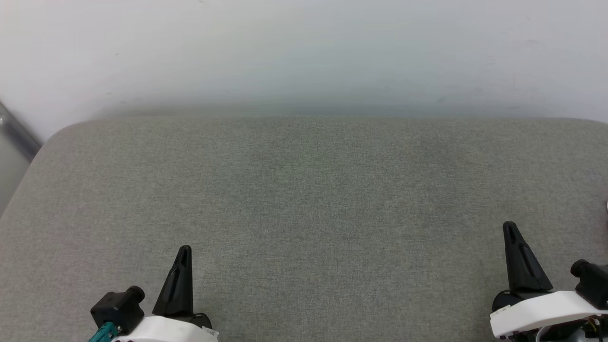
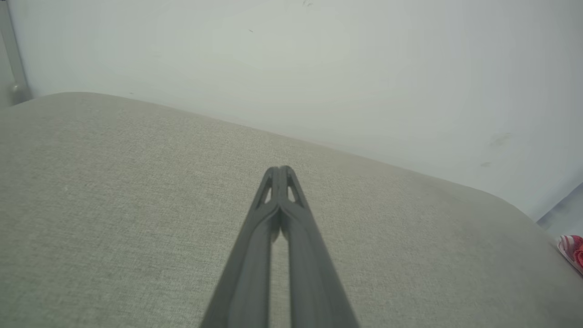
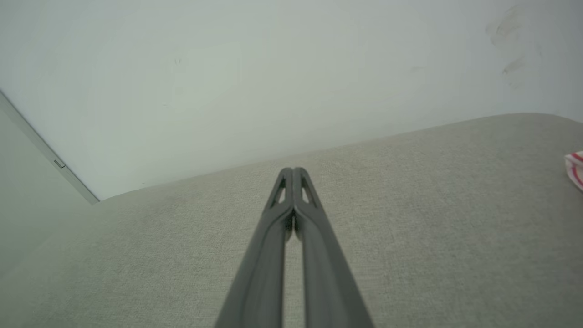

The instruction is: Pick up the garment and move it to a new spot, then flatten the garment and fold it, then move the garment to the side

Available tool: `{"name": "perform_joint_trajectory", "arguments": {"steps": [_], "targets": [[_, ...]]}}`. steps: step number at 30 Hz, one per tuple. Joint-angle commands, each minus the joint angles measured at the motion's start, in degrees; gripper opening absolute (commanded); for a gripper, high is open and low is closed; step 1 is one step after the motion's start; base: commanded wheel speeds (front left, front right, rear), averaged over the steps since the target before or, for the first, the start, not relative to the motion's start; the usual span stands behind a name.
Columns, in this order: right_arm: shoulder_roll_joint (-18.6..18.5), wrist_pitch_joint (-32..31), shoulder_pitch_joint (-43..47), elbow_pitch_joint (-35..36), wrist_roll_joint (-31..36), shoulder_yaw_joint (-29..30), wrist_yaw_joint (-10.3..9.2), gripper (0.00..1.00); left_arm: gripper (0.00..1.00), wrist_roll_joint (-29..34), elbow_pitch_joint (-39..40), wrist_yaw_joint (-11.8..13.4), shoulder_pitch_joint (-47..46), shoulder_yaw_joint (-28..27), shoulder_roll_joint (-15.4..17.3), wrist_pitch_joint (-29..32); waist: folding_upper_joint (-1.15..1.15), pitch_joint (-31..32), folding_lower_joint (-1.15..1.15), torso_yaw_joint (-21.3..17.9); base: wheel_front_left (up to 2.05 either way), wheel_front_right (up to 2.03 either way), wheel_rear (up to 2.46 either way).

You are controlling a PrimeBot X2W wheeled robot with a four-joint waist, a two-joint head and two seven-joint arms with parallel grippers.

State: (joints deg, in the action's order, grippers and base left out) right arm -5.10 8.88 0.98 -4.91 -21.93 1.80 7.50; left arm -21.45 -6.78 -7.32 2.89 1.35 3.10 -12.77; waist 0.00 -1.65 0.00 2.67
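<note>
One grey woven upholstered cushion (image 1: 304, 180) with rounded corners, set against a white wall (image 1: 304, 47). The left gripper (image 2: 280, 169) has its dark fingers pressed together and empty, over the cushion's near-left part. The right gripper (image 3: 293, 170) is likewise closed and empty, over the near-right part. The garment (image 3: 575, 169) shows as a red-and-white striped fabric sliver (the rest is out of frame) at the cushion's right edge, well apart from both grippers.

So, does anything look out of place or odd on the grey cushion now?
Only slightly: a red-and-white bit of the garment lies at the far right edge of the cushion, apart from the left gripper and right gripper, both shut on nothing. Nothing looks spilled or damaged.
</note>
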Motion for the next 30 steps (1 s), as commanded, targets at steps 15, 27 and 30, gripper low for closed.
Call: {"name": "perform_joint_trajectory", "arguments": {"steps": [15, 27, 30], "targets": [[0.35, -3.08, -2.7, -1.26, -15.26, 0.96, 0.0, 0.0, 0.0, -16.01, -1.18, -0.05, -3.3, -0.75, 1.09, 3.14, 0.0, 0.19, 0.0, -0.34, 0.0, 0.0, 0.0], [0.6, -5.17, -3.62, -2.6, -25.09, 1.51, 0.0, 0.0, 0.0, -26.25, -2.13, -0.09, -4.38, -1.31, 1.38, 5.44, 0.0, 0.35, 0.0, -0.62, 0.0, 0.0, 0.0], [0.66, -5.66, -3.79, -2.91, -27.35, 1.65, 0.0, 0.0, 0.0, -28.6, -2.36, -0.1, -4.62, -1.48, 1.42, 6.01, 0.0, 0.38, 0.0, -0.69, 0.0, 0.0, 0.0]]}}
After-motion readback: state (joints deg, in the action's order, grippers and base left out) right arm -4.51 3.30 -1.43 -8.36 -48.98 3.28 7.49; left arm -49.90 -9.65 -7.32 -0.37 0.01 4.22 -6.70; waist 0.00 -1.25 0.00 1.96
